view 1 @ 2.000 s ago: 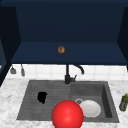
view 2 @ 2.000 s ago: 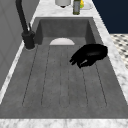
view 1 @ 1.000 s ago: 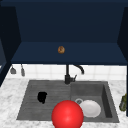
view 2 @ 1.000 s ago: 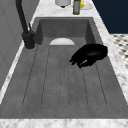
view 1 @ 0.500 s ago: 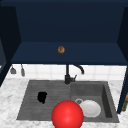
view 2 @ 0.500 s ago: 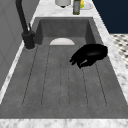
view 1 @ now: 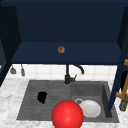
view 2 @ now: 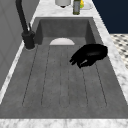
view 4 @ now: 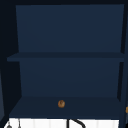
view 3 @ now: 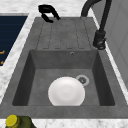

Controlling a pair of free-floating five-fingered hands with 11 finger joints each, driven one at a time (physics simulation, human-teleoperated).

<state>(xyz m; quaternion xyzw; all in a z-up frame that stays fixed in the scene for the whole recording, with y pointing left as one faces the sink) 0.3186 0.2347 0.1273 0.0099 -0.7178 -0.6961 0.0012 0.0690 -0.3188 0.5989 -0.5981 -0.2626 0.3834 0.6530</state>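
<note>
Left hand (view 1: 42, 97) hovered over the ribbed drainboard (view 2: 50, 82), fingers (view 2: 77, 61) loosely curled, gripping nothing; white plate (view 3: 66, 91) sat in the basin.

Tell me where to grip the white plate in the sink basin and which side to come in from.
Take the white plate by its rim, coming down from above at the edge nearest the drain. It looks to lie flat on the basin floor, so only the thin rim offers a pinch, and the basin walls probably block a sideways approach. The left hand hovers over the draining board.
</note>
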